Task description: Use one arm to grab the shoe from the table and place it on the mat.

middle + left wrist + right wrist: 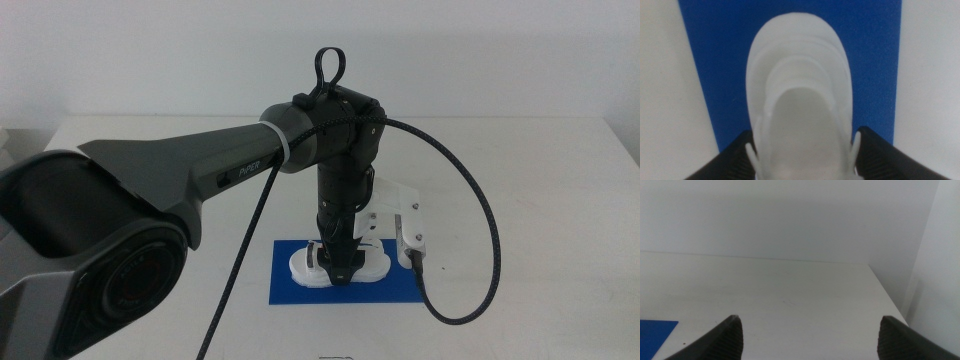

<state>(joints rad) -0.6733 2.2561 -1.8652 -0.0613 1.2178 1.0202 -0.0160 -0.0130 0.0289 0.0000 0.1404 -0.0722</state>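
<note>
The white shoe (305, 266) lies lengthwise on the blue mat (290, 288) near the front of the white table (530, 170). The left arm reaches in from the left and points straight down over it. My left gripper (338, 270) is shut on the middle of the shoe. In the left wrist view the shoe (800, 90) fills the space between the two dark jaws of my left gripper (805, 132), with the mat (715, 60) under it. The straps are hidden. My right gripper (811, 319) is open and empty over bare table, out of the middle view.
A black cable (485, 210) loops out to the right of the left arm, down to a white box (410, 228) on its wrist. A corner of the mat (655, 330) shows in the right wrist view. A wall stands behind the table.
</note>
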